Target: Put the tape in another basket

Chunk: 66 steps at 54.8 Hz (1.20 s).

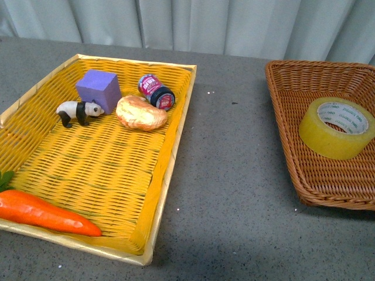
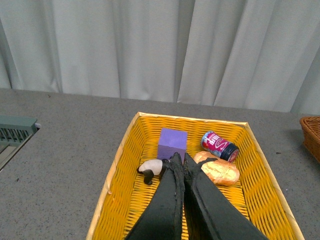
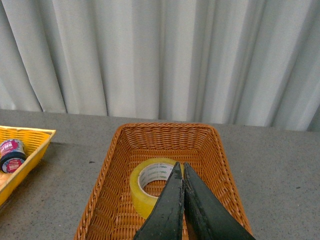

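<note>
The tape (image 1: 336,127), a wide yellowish roll with a white printed core, lies flat inside the brown wicker basket (image 1: 293,99) at the right. It also shows in the right wrist view (image 3: 145,186), in the basket (image 3: 105,185). My right gripper (image 3: 180,166) is shut and empty, held above the basket over the tape's near side. My left gripper (image 2: 177,157) is shut and empty, above the yellow tray (image 2: 120,165), near the purple cube (image 2: 172,143). Neither arm shows in the front view.
The yellow woven tray (image 1: 170,175) at the left holds a purple cube (image 1: 98,88), a toy panda (image 1: 79,110), a bread roll (image 1: 141,113), a small can (image 1: 156,92) and a carrot (image 1: 44,213). Grey tabletop (image 1: 228,175) lies between tray and basket. Curtains hang behind.
</note>
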Each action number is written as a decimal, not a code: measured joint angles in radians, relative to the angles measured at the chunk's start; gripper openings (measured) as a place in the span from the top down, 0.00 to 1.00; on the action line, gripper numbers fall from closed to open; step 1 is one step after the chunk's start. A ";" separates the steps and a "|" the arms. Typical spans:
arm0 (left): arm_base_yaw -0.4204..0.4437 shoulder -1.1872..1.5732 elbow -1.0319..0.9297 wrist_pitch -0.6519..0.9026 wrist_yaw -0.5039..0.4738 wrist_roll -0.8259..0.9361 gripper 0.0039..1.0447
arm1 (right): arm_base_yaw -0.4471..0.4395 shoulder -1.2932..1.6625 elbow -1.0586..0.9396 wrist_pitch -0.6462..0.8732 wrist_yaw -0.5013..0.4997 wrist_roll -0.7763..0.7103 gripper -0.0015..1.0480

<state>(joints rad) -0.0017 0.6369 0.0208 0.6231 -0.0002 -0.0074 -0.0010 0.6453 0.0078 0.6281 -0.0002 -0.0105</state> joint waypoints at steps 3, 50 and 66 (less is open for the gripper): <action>0.000 -0.034 0.000 -0.032 0.000 0.000 0.97 | 0.000 -0.035 -0.002 -0.031 0.000 0.000 0.99; 0.000 -0.455 0.000 -0.438 0.000 0.000 0.97 | 0.000 -0.461 -0.003 -0.440 0.000 0.000 0.99; 0.000 -0.632 0.000 -0.621 0.000 0.000 0.97 | 0.000 -0.641 -0.003 -0.626 -0.001 0.000 0.99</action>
<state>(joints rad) -0.0017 0.0044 0.0204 0.0025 0.0002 -0.0074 -0.0010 0.0040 0.0051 0.0021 -0.0013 -0.0105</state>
